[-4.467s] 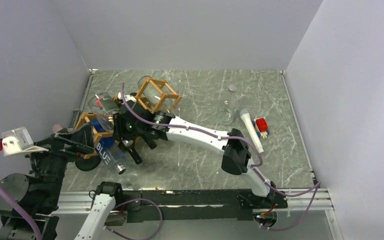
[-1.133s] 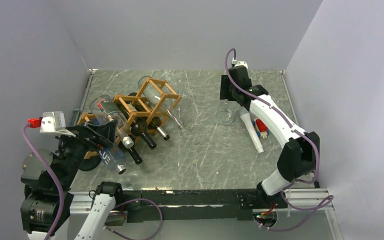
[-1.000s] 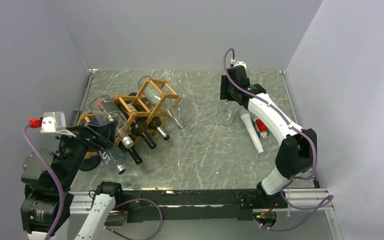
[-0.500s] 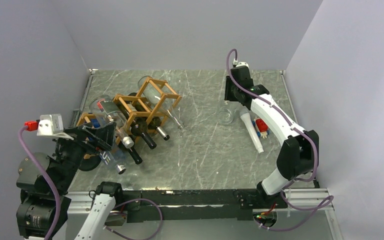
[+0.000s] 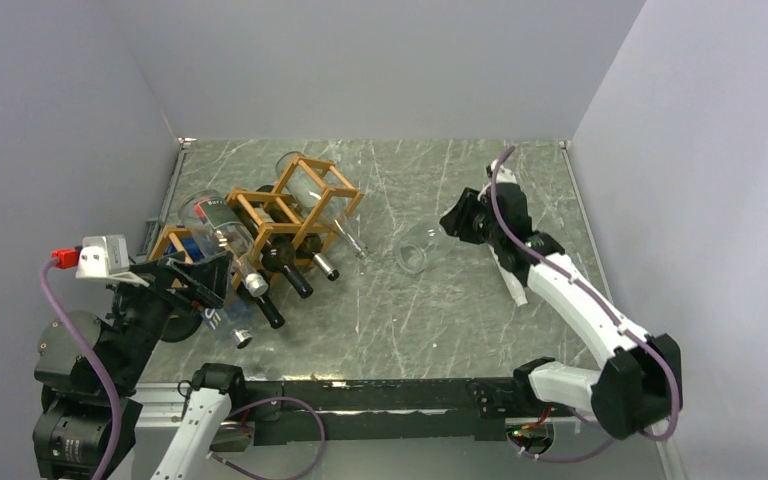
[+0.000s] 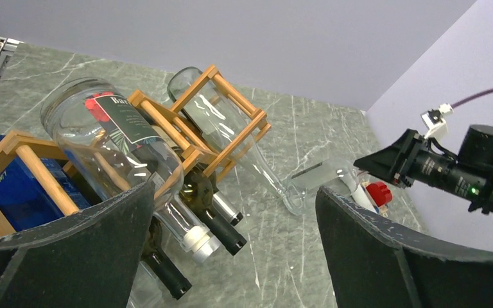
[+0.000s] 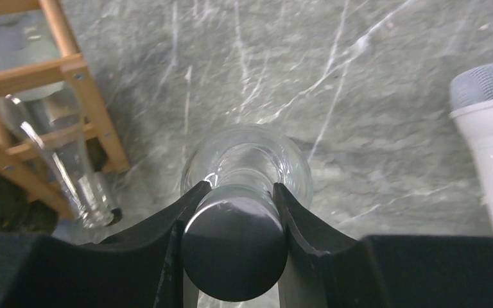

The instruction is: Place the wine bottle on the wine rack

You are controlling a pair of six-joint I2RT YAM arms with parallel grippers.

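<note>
The wine rack (image 5: 290,205) is an orange-brown stick frame at the left and holds several bottles. It also shows in the left wrist view (image 6: 224,125) and the right wrist view (image 7: 70,70). My right gripper (image 5: 457,222) is shut on the black-capped neck of a clear glass wine bottle (image 5: 415,248). It holds the bottle tilted above the table, base toward the rack. In the right wrist view the fingers (image 7: 234,192) clamp the neck just below the cap (image 7: 234,247). My left gripper (image 6: 234,192) is open and empty beside the rack's near end (image 5: 195,285).
In the rack lie a clear labelled bottle (image 5: 210,215), dark bottles (image 5: 295,270), a blue-labelled bottle (image 5: 215,315) and a clear bottle (image 5: 305,180) in the top cell. A white microphone (image 7: 488,128) and a red toy block (image 6: 377,191) lie right of the held bottle.
My right gripper has tipped the clear bottle off its upright stand at the back right and carried it left and nearer, toward the rack. The left arm has barely moved.
</note>
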